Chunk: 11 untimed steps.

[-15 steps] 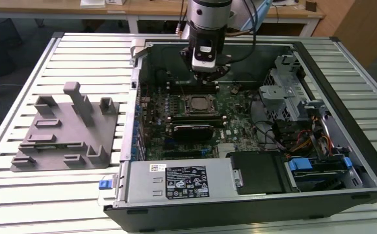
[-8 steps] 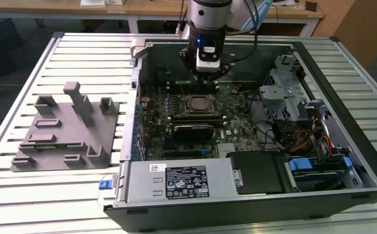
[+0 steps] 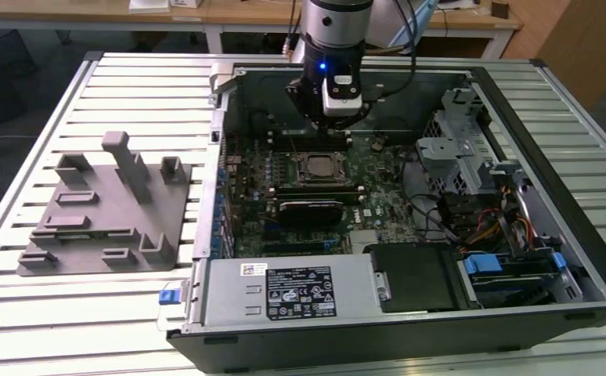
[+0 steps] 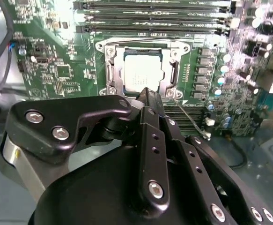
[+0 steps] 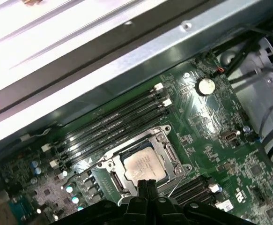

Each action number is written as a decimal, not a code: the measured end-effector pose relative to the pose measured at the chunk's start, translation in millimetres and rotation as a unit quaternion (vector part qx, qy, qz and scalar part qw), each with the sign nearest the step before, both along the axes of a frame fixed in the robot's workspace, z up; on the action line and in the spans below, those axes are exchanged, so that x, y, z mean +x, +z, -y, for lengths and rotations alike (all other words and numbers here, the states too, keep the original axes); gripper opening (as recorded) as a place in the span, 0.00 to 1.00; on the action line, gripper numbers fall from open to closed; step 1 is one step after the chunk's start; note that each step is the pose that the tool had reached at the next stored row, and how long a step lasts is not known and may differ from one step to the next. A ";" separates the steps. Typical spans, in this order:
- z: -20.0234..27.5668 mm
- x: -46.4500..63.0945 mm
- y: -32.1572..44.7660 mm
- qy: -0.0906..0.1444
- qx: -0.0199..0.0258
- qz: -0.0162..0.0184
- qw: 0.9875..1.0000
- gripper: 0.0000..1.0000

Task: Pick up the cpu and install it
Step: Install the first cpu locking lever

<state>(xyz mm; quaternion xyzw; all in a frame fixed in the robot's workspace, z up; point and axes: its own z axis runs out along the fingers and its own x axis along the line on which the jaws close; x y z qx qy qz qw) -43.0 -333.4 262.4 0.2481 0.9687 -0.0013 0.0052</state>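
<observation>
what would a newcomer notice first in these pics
The open computer case sits on a slatted table, with a grey fixture beside it on the exterior view's left. In both wrist views the silver cpu lies in its socket frame on the green motherboard, the end effector poised close to it.

arm: stood near-vertical | wrist: directly above the tool, small blue light lit on it | tool: pointed straight down | fingers: pressed together tip to tip in both wrist views
</observation>
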 end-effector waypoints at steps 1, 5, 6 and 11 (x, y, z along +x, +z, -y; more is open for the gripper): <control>0.0 0.0 0.0 0.009 0.000 0.000 1.000 0.11; 0.0 0.0 -0.3 0.045 0.000 0.000 0.999 0.11; 0.0 0.0 -0.4 0.054 0.000 0.000 0.999 0.11; 0.0 0.0 -0.9 0.099 0.000 0.000 0.995 0.11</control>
